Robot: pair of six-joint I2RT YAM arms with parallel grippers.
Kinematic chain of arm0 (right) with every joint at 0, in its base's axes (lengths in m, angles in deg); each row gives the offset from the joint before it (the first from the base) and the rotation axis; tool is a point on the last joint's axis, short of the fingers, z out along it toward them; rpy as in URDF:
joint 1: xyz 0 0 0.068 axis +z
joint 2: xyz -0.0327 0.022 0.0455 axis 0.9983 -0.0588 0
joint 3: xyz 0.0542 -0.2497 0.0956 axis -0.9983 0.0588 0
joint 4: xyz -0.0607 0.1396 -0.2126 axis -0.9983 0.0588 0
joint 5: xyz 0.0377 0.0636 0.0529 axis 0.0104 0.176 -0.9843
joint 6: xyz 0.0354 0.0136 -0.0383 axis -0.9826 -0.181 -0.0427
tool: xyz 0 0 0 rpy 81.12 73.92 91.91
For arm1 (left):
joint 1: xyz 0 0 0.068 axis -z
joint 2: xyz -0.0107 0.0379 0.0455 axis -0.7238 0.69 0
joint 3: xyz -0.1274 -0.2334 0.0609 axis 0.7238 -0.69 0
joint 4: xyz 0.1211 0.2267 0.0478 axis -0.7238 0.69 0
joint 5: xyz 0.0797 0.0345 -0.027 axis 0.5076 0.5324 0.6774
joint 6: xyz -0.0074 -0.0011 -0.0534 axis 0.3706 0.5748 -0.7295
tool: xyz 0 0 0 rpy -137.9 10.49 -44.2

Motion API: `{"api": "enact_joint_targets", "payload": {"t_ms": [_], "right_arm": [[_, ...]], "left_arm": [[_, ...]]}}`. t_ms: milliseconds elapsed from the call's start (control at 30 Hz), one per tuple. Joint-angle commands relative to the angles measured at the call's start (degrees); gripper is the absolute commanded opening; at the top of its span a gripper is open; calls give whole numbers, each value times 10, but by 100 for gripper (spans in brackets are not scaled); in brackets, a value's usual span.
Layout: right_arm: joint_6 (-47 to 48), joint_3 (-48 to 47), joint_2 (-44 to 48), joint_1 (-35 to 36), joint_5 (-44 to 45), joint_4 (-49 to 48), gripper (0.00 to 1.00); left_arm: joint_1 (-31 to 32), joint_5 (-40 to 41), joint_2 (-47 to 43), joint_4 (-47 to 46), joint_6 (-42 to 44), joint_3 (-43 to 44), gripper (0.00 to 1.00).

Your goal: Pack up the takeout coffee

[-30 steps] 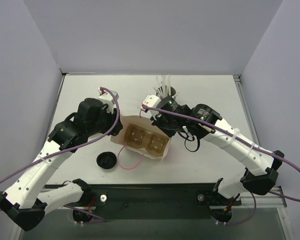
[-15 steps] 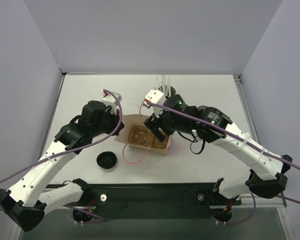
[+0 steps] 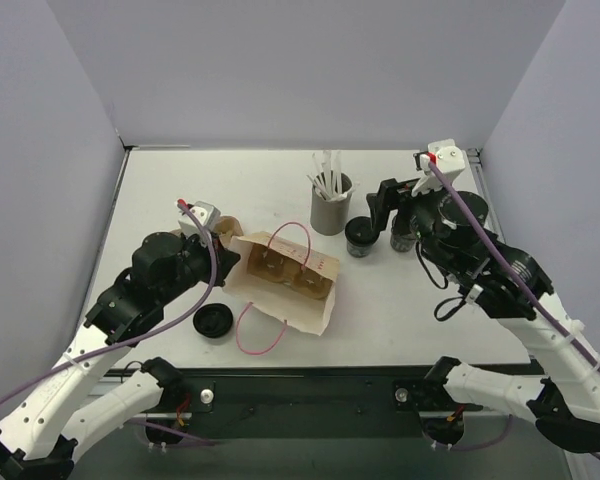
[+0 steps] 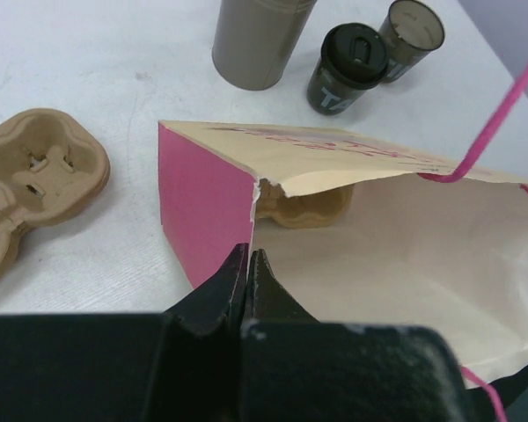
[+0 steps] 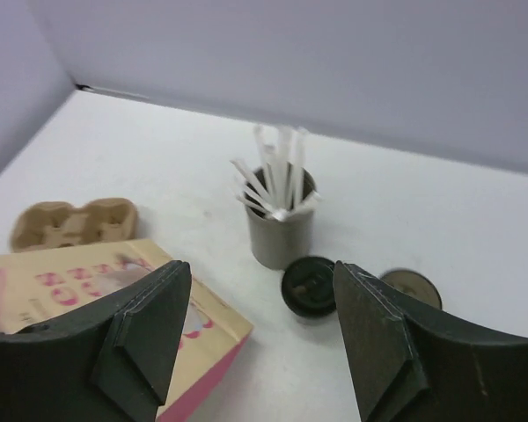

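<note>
The takeout coffee (image 3: 360, 237) (image 4: 352, 66) (image 5: 310, 286), a short dark cup with a black lid, stands right of the grey straw holder (image 3: 331, 203). A paper bag (image 3: 310, 300) (image 4: 202, 202) stands upright, mouth open, with a brown cup carrier (image 3: 285, 268) inside. My left gripper (image 3: 224, 262) (image 4: 248, 259) is shut on the bag's torn left edge. My right gripper (image 3: 390, 212) (image 5: 260, 264) hangs open above the cups, holding nothing.
A second dark cup (image 3: 403, 240) (image 5: 411, 286) without a lid stands right of the coffee. A loose black lid (image 3: 212, 322) lies near the front edge. Another brown carrier (image 4: 26, 176) (image 5: 70, 224) rests left of the bag. The bag's pink handles (image 3: 255, 335) stick out from its rim.
My right gripper opened and drew back from the bag to the back right, uncovering the cups. My left gripper shut on the bag's edge, and the bag shifted.
</note>
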Motion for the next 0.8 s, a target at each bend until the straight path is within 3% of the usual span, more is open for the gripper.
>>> {"api": "enact_joint_targets", "payload": {"t_ms": [0,233,367,767], "right_arm": [[-71,67,-16,-96,21,-4,65],[-125,89,-98,-199,-130,53,65],[-103,113,-134,-235,-178,43,68],[-15,136,-270,-280,-235,-54,79]], "left_arm": [[2,-42,-25,-48,12,-5,0],[3,-51,-28,-2,25,-7,0],[4,-50,-29,9,39,-9,0],[3,-74,-42,10,44,-29,0]]}}
